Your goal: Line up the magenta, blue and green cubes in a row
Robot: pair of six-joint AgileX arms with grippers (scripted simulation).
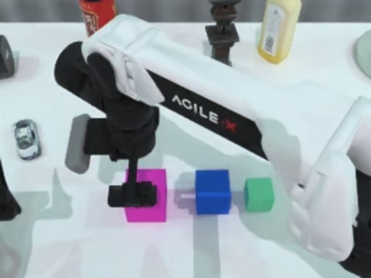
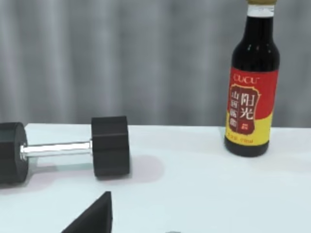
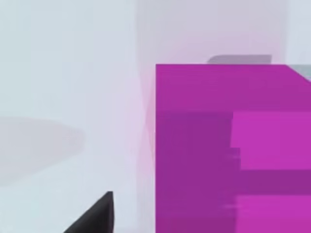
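Observation:
Three cubes stand in a row near the table's front: the magenta cube (image 1: 152, 200) on the left, the blue cube (image 1: 213, 191) in the middle and the green cube (image 1: 259, 194) on the right, with small gaps between them. My right gripper (image 1: 133, 194) hangs over the magenta cube's left part, open. In the right wrist view the magenta cube (image 3: 228, 145) fills the frame's right side, and one dark finger (image 3: 99, 218) shows with a gap between it and the cube. My left arm (image 1: 4, 202) is parked at the table's left edge; one finger (image 2: 95, 218) shows, holding nothing.
A toy car (image 1: 26, 139) and a dumbbell (image 2: 63, 148) lie at the left. A soy sauce bottle (image 2: 251, 82), a dark stand (image 1: 223, 35) and a yellow bottle (image 1: 278, 29) line the back edge. A pale plate (image 1: 365, 52) is at the back right.

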